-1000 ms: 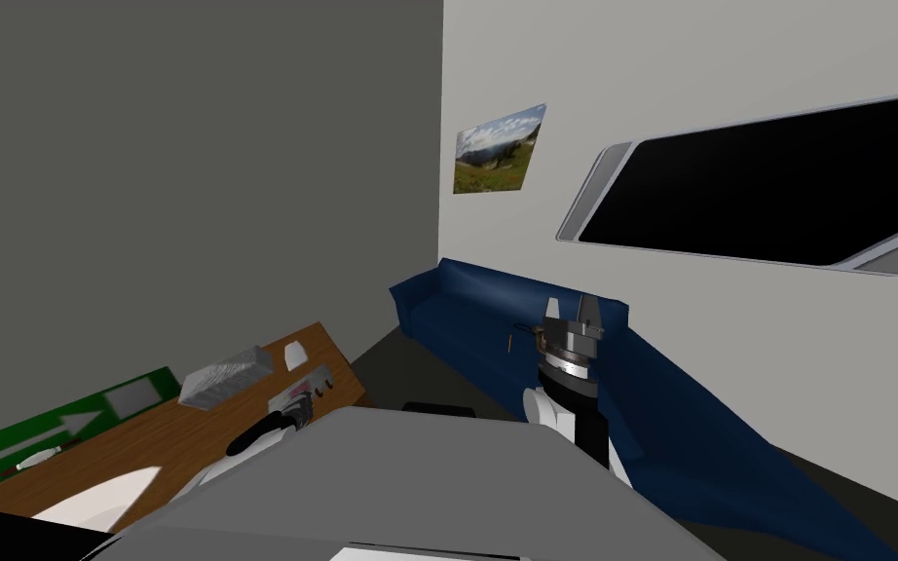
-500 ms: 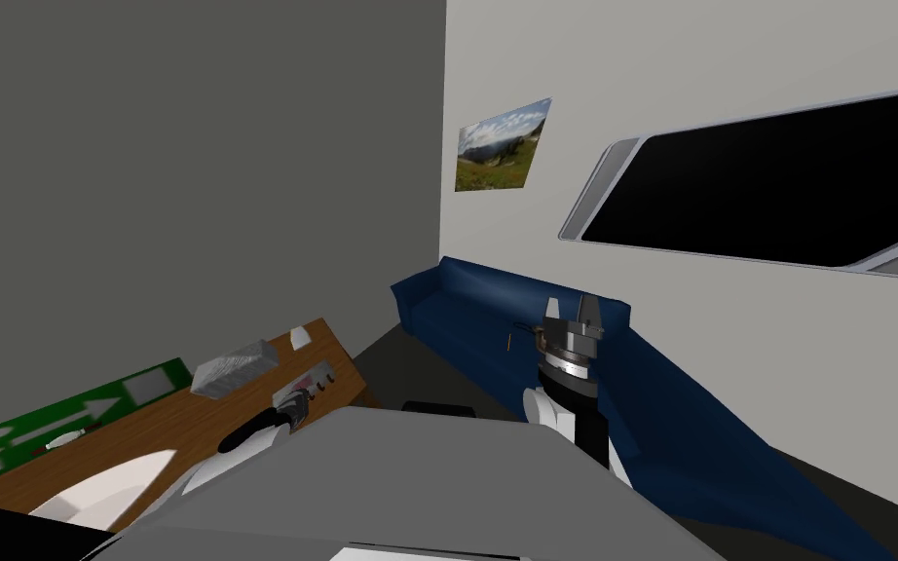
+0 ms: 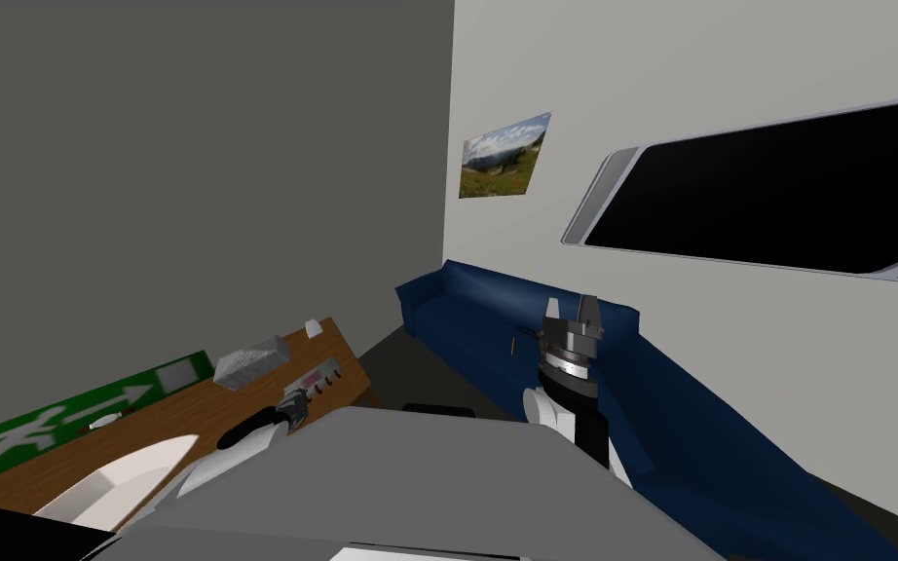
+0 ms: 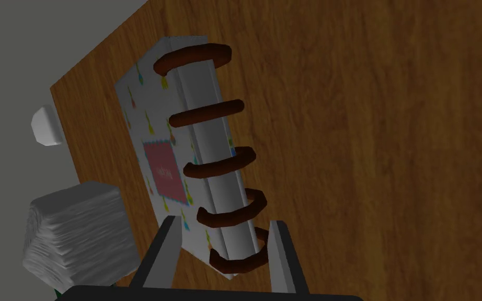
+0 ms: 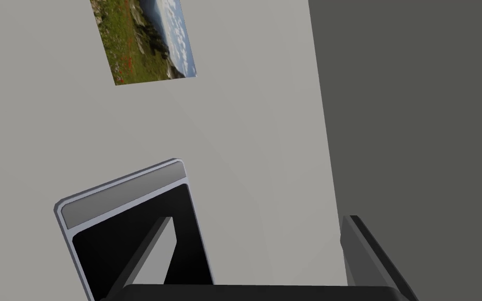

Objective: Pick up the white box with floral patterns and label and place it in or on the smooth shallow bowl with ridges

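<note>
the left arm reaches forward and low over the wooden counter (image 4: 381, 157), forearm stretched out from the shoulder, its gripper (image 4: 224, 222) pointing along the length of the white box (image 4: 156, 157). the box lies flat on the counter near the far end, close to the long edge. the two fingers stand narrower than a free spread but still apart over the box's near end, not closed on it.

the box's top is white with small coloured flower marks and carries a pink label (image 4: 165, 172) with a blue scalloped border; the writing on it is too faint to read. five brown rings arch over one long side.

a grey stack of folded sheets (image 4: 78, 230) sits just beside the box, nearer the counter's edge, and a small white object (image 4: 46, 125) is at the far corner. the white shallow bowl (image 3: 135, 458) rests at the counter's near end, well apart from the box.

a green mat (image 3: 67, 419) beyond the counter shows a white walking figure and an arrow.

the right arm stands upright in front of the blue sofa (image 3: 476, 312), its gripper (image 3: 574, 310) pointing up, fingers wide apart and holding nothing.
</note>
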Controlling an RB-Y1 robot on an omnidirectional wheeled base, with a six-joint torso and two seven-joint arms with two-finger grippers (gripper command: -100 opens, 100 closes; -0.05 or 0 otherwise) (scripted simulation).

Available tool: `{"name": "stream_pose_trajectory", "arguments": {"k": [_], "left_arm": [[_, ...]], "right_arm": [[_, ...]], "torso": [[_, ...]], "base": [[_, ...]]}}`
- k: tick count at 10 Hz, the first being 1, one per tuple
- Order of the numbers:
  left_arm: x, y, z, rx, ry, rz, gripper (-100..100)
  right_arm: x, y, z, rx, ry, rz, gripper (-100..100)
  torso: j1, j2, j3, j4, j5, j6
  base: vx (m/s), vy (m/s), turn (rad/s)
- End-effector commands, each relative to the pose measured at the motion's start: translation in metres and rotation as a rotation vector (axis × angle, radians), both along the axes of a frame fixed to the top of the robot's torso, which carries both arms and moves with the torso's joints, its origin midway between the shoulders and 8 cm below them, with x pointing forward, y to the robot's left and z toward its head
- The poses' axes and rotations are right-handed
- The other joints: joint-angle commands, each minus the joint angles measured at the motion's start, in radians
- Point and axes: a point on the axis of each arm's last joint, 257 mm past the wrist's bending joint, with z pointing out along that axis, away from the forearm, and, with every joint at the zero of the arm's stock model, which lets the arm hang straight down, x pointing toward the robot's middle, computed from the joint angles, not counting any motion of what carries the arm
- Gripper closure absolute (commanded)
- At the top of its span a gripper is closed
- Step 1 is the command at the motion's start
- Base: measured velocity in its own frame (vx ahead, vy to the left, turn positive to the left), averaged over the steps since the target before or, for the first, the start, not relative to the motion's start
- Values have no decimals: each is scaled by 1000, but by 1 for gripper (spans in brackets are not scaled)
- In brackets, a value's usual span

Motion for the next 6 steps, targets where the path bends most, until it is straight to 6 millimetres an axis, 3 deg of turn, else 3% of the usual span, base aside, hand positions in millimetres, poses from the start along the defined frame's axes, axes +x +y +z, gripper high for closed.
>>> {"name": "stream_pose_trajectory", "arguments": {"k": [1,2,3,6], "left_arm": [[0,0,0,0,0,0,-100],[0,0,-1,-3,0,2,0],[3,-5,-8,-4,-2,0,-100],[6,-11,-18,-7,-4,-3,-100]], "right_arm": [[0,0,0,0,0,0,0],[0,0,0,0,0,0,0],[0,0,0,0,0,0,0],[0,0,0,0,0,0,0]], "torso": [[0,0,0,0,0,0],[0,5,2,1,0,0],[-1,9,5,2,0,0],[2,11,6,2,1,0]], "base": [[87,4,-3],[15,1,0],[18,29,20],[18,49,10]]}}
